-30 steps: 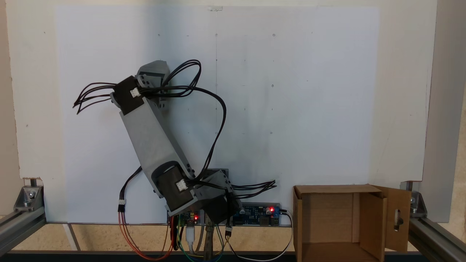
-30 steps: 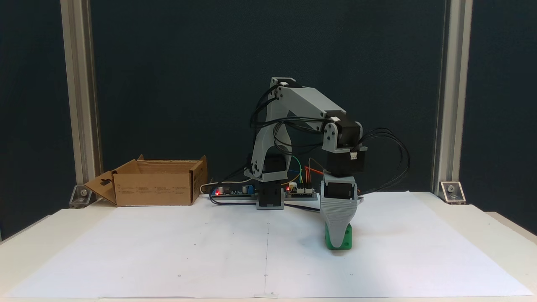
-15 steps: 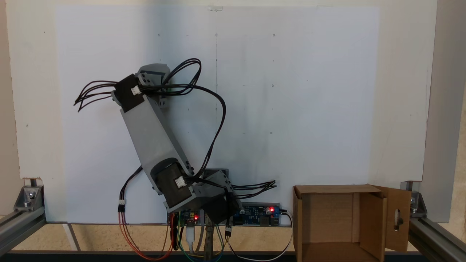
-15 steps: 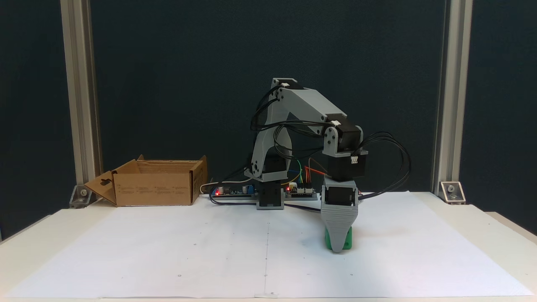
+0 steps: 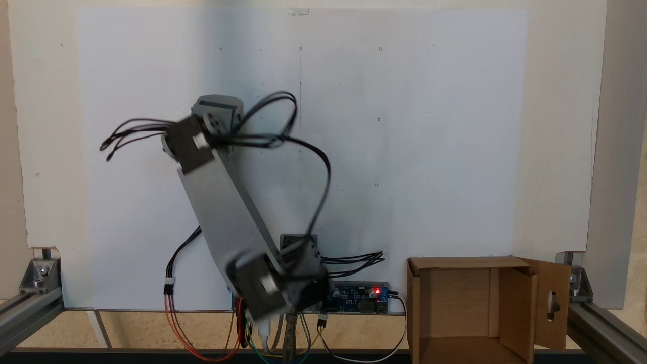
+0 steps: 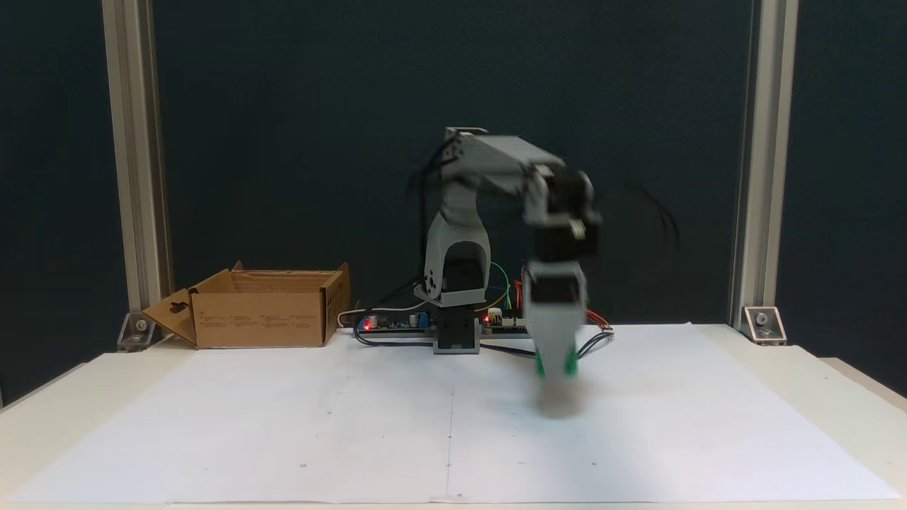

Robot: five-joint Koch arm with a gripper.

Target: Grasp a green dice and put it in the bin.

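In a fixed view from the front, my gripper (image 6: 556,381) points down at a slight tilt and hangs a little above the white paper, blurred by motion. It is shut on the green dice (image 6: 539,365), whose green edges show on both sides of the grey front finger. The dice is off the paper. The bin (image 6: 262,319), an open brown cardboard box with a slotted flap, stands at the far left of that view, well away from the gripper. In a fixed view from above, the bin (image 5: 515,303) sits at the bottom right and the blurred arm (image 5: 222,202) slants up to the left.
The arm's base (image 6: 455,333) and circuit boards (image 5: 359,296) with loose wires sit at the back edge of the paper sheet (image 6: 354,425). Aluminium frame posts (image 6: 762,177) stand at the table's back corners.
The gripper has risen off the paper with the dice in it and shifted slightly toward the base and the bin side. The whole arm is now blurred with motion.
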